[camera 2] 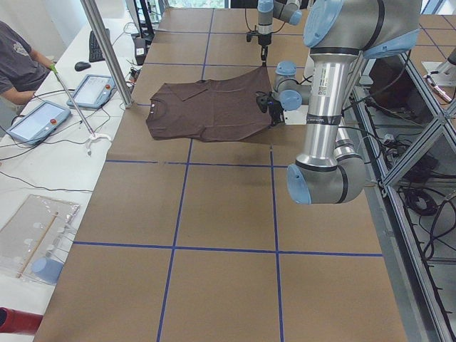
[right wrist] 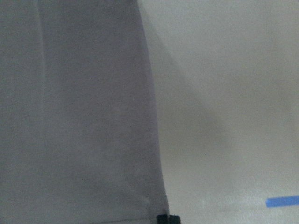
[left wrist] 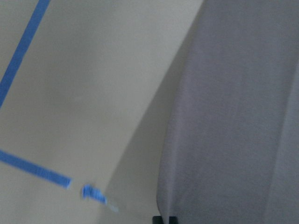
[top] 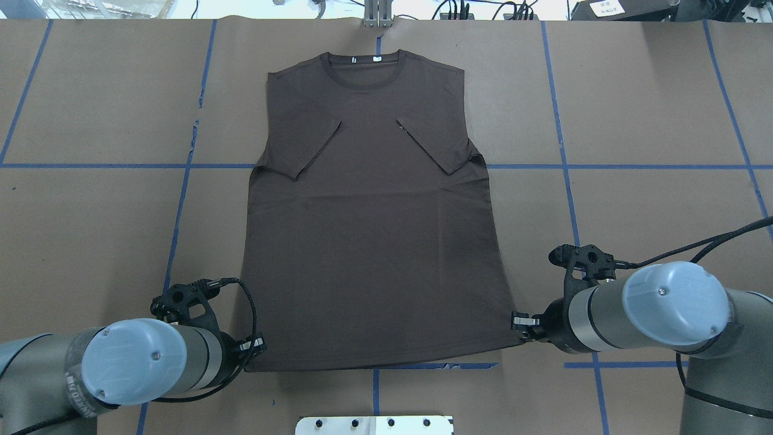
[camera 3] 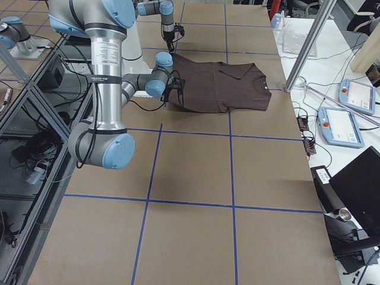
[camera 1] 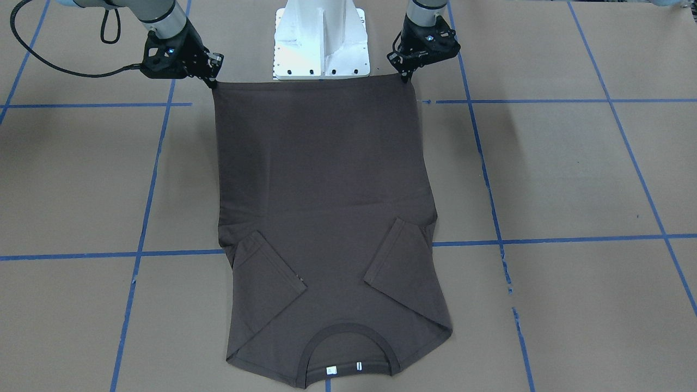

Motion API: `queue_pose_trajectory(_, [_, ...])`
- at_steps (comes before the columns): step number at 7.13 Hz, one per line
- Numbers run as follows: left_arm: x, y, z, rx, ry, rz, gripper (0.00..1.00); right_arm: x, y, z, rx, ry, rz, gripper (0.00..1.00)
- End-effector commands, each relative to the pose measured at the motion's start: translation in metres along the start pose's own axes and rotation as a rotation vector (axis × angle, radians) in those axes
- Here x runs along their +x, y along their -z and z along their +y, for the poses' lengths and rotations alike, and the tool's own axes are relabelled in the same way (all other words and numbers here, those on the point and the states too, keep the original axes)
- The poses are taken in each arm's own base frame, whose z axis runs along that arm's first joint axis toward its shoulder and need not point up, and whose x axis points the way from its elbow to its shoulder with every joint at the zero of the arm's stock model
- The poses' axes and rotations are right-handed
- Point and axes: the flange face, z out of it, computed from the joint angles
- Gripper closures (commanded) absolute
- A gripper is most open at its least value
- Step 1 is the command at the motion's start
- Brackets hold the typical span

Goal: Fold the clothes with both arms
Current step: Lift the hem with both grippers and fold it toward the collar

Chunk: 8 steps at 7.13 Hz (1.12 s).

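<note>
The dark brown-grey T-shirt [camera 1: 326, 190] lies flat on the brown table. Both sleeves are folded in over its chest, and its collar [top: 364, 67] is at the far side from the robot. My left gripper [camera 1: 405, 77] is shut on one corner of the bottom hem; it also shows in the overhead view [top: 256, 350]. My right gripper [camera 1: 213, 83] is shut on the other hem corner [top: 518, 321]. The hem runs straight and taut between them, slightly raised. The wrist views show only the shirt's side edges [left wrist: 233, 116] [right wrist: 79, 116] with a shadow beside them.
The white pedestal base [camera 1: 321, 43] stands just behind the hem, between the arms. A black cable [camera 1: 54, 68] loops from the right arm. Blue tape lines [top: 181, 199] grid the table. A seated operator [camera 2: 18, 64] and tablets [camera 2: 39, 121] are beyond the far edge.
</note>
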Motion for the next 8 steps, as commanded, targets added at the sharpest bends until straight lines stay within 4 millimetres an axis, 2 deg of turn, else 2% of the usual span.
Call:
queue_pose_trajectory(1, [0.003, 0.057, 0.035, -0.079, -0.049, 0.076, 1.0, 0.018, 0.028, 0.033, -0.146, 0.014, -0.001, 1.0])
queue_pose_trajectory(2, [0.0, 0.079, 0.039, -0.1, -0.055, 0.091, 1.0, 0.023, 0.034, 0.043, -0.199, 0.019, 0.003, 1.0])
queue_pose_trajectory(3, [0.002, 0.084, 0.047, -0.121, -0.065, 0.094, 1.0, 0.021, 0.034, 0.047, -0.212, 0.026, -0.001, 1.0])
queue_pose_trajectory(4, [0.023, 0.095, 0.057, -0.167, -0.07, 0.135, 1.0, -0.002, 0.041, 0.043, -0.198, 0.04, -0.055, 1.0])
queue_pose_trajectory(5, [0.029, 0.097, 0.046, -0.147, -0.063, 0.148, 1.0, -0.014, 0.048, 0.014, -0.138, 0.015, -0.093, 1.0])
queue_pose_trajectory(6, [0.033, 0.103, 0.015, -0.085, -0.099, 0.167, 1.0, -0.026, 0.064, -0.022, -0.056, -0.019, -0.138, 1.0])
queue_pose_trajectory(7, [0.035, 0.104, -0.025, -0.008, -0.127, 0.162, 1.0, -0.033, 0.079, -0.068, 0.028, -0.067, -0.17, 1.0])
queue_pose_trajectory(8, [0.036, 0.106, -0.061, 0.025, -0.159, 0.148, 1.0, -0.034, 0.083, -0.101, 0.084, -0.106, -0.174, 1.0])
